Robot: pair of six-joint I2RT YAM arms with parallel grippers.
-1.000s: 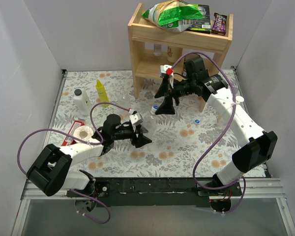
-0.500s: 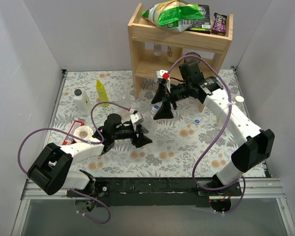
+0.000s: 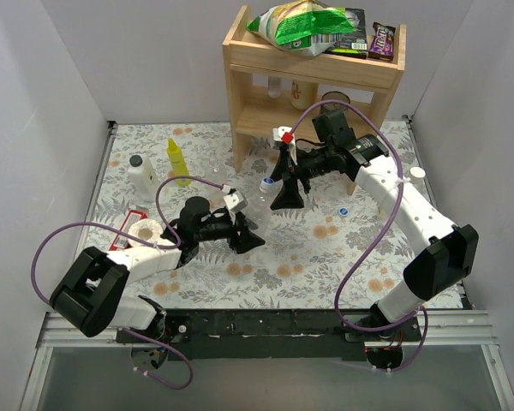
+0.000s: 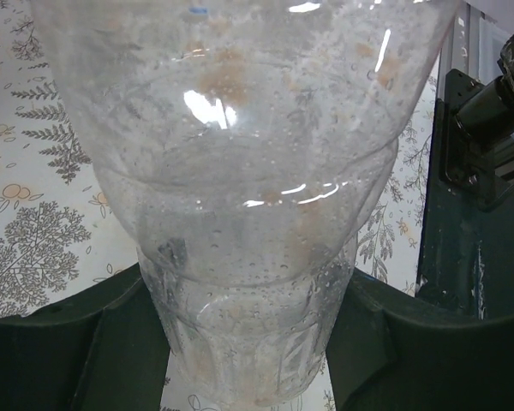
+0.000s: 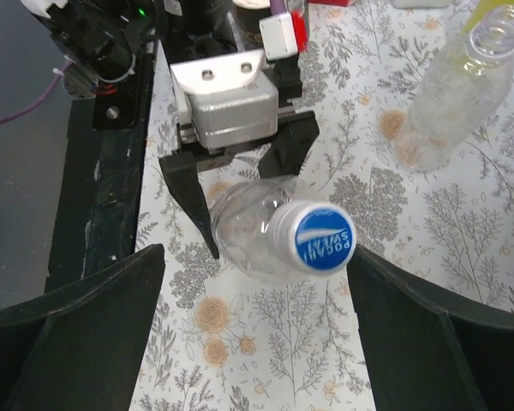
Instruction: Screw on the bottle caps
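Note:
In the left wrist view my left gripper point(image 4: 248, 342) is shut on the lower body of the wider clear bottle point(image 4: 240, 171). In the top view it point(image 3: 248, 233) holds that bottle point(image 3: 257, 210) tilted just above the table. A white cap with a blue label point(image 5: 322, 238) sits on the bottle's neck. My right gripper point(image 5: 255, 261) is open above the cap, one finger on each side and not touching it; in the top view it point(image 3: 285, 195) is right of the cap point(image 3: 267, 182). A slimmer clear bottle point(image 5: 458, 86) stands uncapped.
A small blue cap point(image 3: 344, 210) and a white cap point(image 3: 418, 172) lie on the table at the right. A yellow squeeze bottle point(image 3: 178, 160) and a white black-capped bottle point(image 3: 140, 177) stand at the left. A wooden shelf point(image 3: 317, 77) stands at the back. A tape roll point(image 3: 144, 231) lies near the left arm.
My right arm has come down a little, over the held bottle's top. My left gripper still holds the bottle in about the same place.

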